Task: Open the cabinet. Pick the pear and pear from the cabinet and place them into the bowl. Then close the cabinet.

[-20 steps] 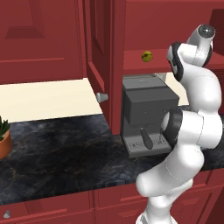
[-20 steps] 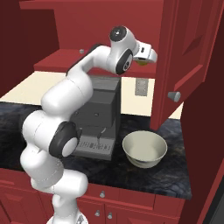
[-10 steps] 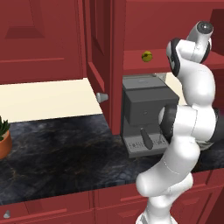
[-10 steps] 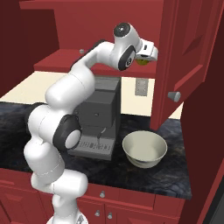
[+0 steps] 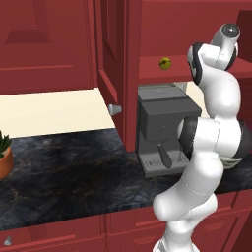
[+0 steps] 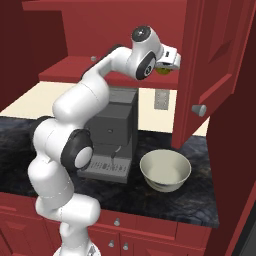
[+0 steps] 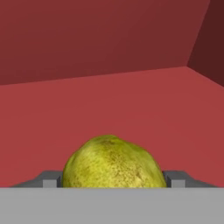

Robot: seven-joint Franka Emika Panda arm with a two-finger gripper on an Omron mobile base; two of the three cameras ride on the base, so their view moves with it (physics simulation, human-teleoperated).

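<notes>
I have the dark red wooden wall cabinet (image 5: 118,64) standing open, both raised-panel doors swung outward so the arm can reach the single shelf inside. The two-finger gripper (image 7: 113,180) is pushed in over that shelf, with one small yellow-green speckled pear (image 7: 113,162) sitting directly between its two dark fingertips (image 7: 51,179). In the hand view the fruit lies close to the camera and a fingertip shows at each of its flanks, so the jaws bracket it; they stand wide, and I cannot tell from these views whether the pads already press on the skin or merely flank it. I judge the step in hand to be the grasp on this pear, not yet a confirmed hold, since the fruit looks to rest on the red shelf floor. In the right base view the same pear (image 6: 162,69) shows at the hand, just inside the shelf's front edge beside the open right door. The second yellow-green pear (image 5: 165,63) sits on the shelf further left, well apart from the hand, untouched. The round cream-white bowl (image 6: 165,170) with a pale greenish inside waits on the dark marbled countertop (image 6: 200,200), just right of the grey coffee machine (image 6: 113,131) and roughly below the open right door, so the carry from shelf to bowl should be mostly a descent. The door edge and the machine top are the likely obstacles on that path.
</notes>
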